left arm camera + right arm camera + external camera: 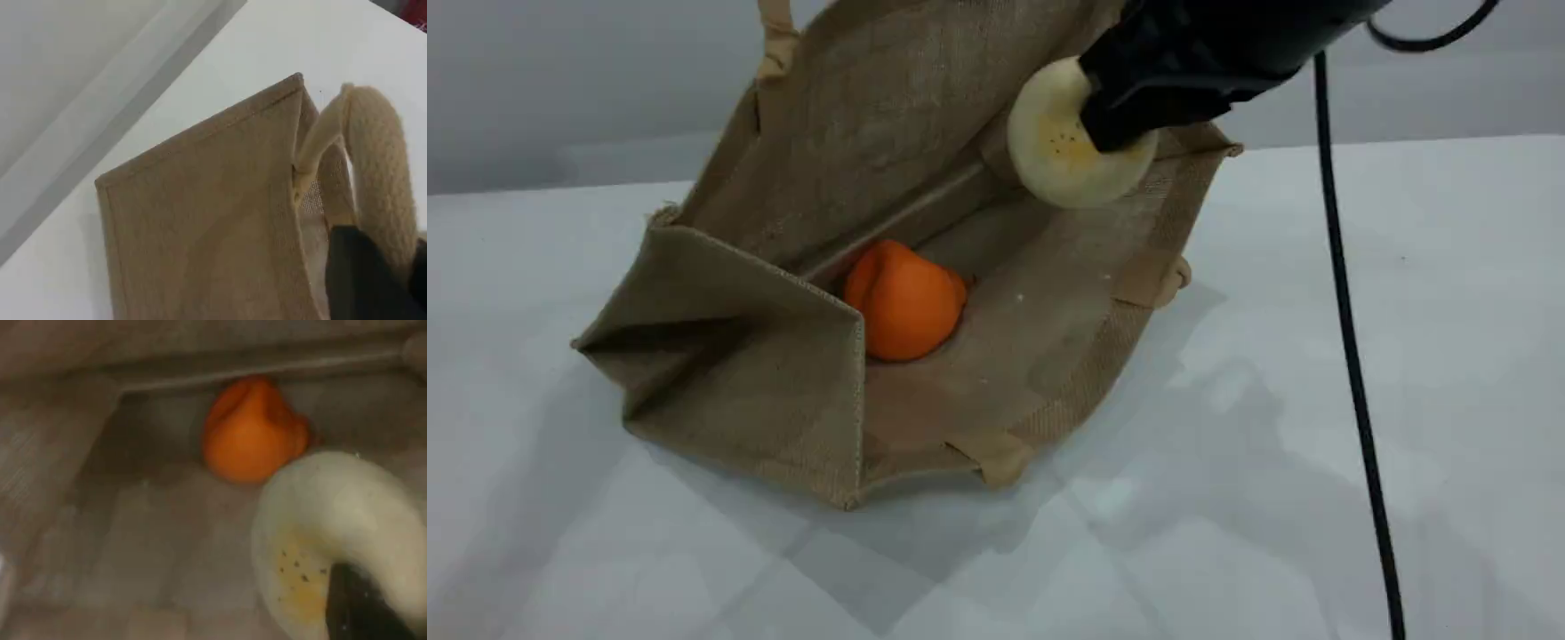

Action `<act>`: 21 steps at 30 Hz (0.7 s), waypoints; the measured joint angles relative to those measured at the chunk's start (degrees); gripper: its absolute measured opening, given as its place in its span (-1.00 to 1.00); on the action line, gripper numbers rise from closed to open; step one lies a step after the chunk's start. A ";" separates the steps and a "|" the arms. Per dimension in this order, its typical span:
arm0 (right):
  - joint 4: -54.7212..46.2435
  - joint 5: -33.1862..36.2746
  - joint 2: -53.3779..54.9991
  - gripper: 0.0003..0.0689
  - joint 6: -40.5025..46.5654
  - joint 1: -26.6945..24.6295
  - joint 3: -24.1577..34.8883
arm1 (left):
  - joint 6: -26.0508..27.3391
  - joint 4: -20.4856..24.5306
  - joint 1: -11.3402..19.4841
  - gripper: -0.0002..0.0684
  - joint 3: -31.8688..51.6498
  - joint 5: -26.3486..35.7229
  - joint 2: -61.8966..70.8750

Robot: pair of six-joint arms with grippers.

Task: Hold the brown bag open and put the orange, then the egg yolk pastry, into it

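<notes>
The pale beige-cream dome-shaped egg yolk pastry is pinched in the right gripper, with its rounded yellowish, dark-speckled top turned towards the scene camera. One black fingertip is pressed against that top. The opposite finger is hidden behind the dome, so the grip is presumably closed across the pastry's thickness. The pastry is held clear of the fabric, over the mouth of the tan-brown woven jute bag, which is laid on its side on the white bench. Below and beyond the right gripper, deeper inside the bag, the bright orange roundish fruit is seen resting on the lower panel near the far end, well apart from the pastry.

The left gripper is pressed together on a light beige rope handle, which passes between its dark fingers. Beneath that gripper the upper panel is hung from the handle, raised off the lower panel, so the mouth stands open. A black cable hangs over the bench beside the right arm.
</notes>
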 joint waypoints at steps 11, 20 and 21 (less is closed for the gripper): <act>25.01 -0.75 12.40 -0.90 -24.89 0.00 -7.07 | 0.00 -0.03 0.00 -0.74 0.00 0.00 0.00; 45.54 5.80 20.06 -0.90 -37.97 0.00 -14.62 | 0.00 -0.03 0.00 -0.74 0.00 0.00 0.00; 47.69 6.86 21.19 -0.90 -37.97 0.00 -15.53 | 0.00 -0.03 0.00 -0.74 0.00 0.00 0.00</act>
